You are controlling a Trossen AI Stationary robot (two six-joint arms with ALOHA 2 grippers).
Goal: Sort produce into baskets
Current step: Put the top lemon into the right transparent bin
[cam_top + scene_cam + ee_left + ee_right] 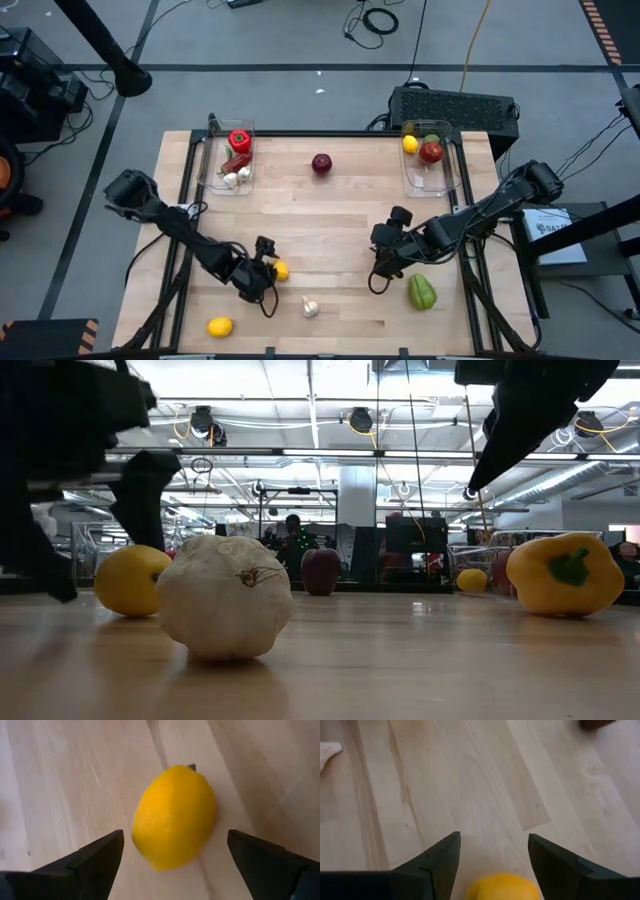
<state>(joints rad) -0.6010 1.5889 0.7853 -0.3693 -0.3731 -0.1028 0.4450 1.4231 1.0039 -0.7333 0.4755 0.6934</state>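
Left basket (228,160): red pepper (239,140), chili, garlic; right basket (430,162): lemon (410,144), apple (431,152).

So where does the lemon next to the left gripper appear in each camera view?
High view: the lemon lies low, left of centre, at the left gripper.
Low view: at the left, behind the garlic.
Left wrist view: in the centre, between open fingers.
Right wrist view: not in it.
Shared landmark: the garlic.

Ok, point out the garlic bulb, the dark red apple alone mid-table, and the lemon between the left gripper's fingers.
garlic bulb (224,598): low view, front face.
dark red apple (321,163): high view, top.
lemon (173,817): left wrist view, middle of rind.
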